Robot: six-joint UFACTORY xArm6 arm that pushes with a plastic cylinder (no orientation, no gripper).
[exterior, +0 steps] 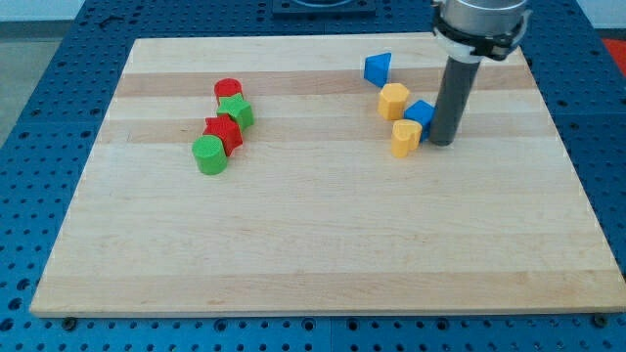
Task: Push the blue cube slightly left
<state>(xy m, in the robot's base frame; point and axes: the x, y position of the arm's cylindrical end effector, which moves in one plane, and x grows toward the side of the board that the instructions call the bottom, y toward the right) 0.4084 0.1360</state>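
The blue cube [421, 112] sits at the upper right of the wooden board [323, 244]. My tip [441, 143] rests on the board right against the cube's right side, touching or nearly touching it. A yellow hexagonal block [393, 100] stands just left of and above the cube. A second yellow block [406, 137] stands just below and left of the cube, close to my tip. A blue triangular block [379, 68] lies further up.
At the upper left is a cluster: a red cylinder [228, 90], a green star-shaped block [236, 110], a red block [223, 131] and a green cylinder [209, 155]. The board lies on a blue perforated table [39, 117].
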